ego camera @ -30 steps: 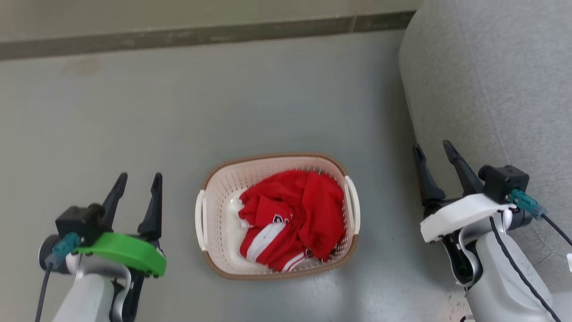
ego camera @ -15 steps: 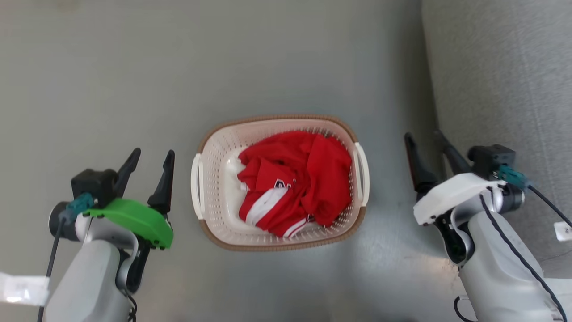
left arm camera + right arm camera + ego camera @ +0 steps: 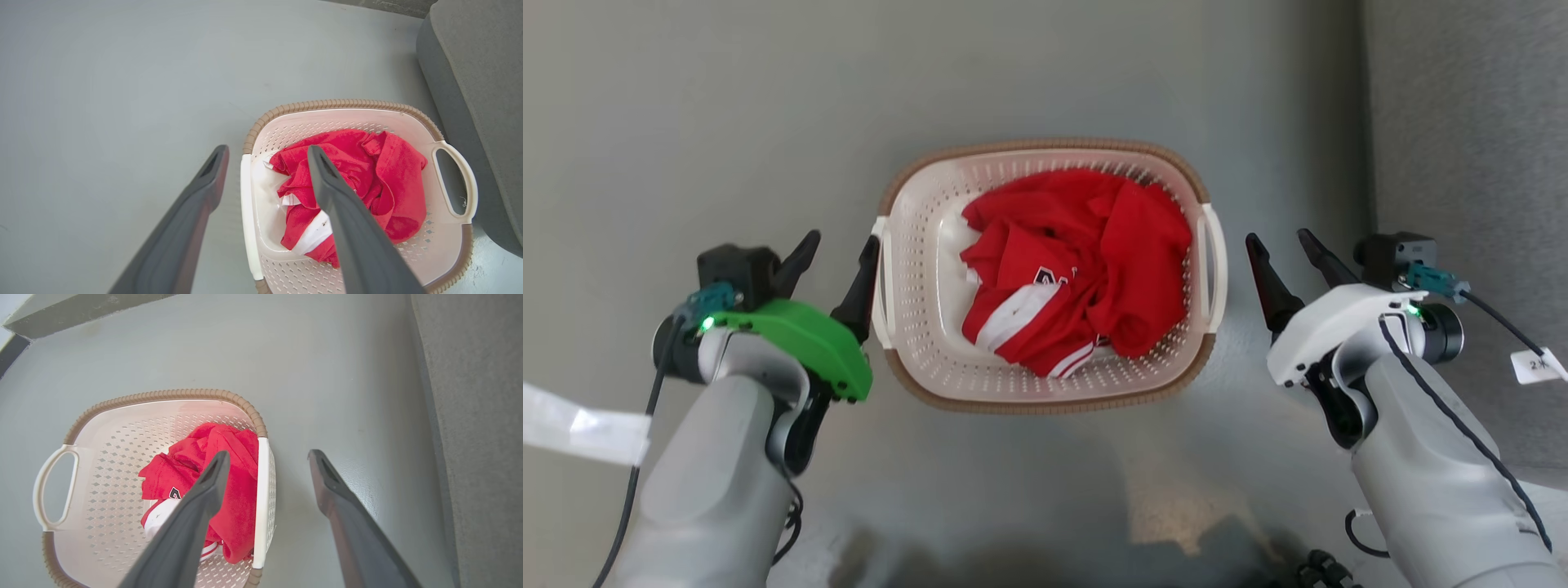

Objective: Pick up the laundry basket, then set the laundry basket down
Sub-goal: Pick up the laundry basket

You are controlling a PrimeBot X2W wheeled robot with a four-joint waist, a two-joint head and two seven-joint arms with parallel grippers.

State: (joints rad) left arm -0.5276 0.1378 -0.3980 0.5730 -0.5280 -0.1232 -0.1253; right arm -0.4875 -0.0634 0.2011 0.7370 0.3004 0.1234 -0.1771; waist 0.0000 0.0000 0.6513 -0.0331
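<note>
Grey floor (image 3: 686, 122) is occupied by the laundry basket (image 3: 915, 269), flanked by the left gripper (image 3: 843, 241) and right gripper (image 3: 1276, 237), both spread wide and empty. Stiff, light plastic is judged; its white loop handles (image 3: 1217, 269) are favoured as holds.

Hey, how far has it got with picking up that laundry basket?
Done: the left gripper and right gripper, both open, flank the laundry basket by its white side handles. In hand: nothing gripped; the basket sits on the grey floor. Left: close on the handles, lift, set down.
</note>
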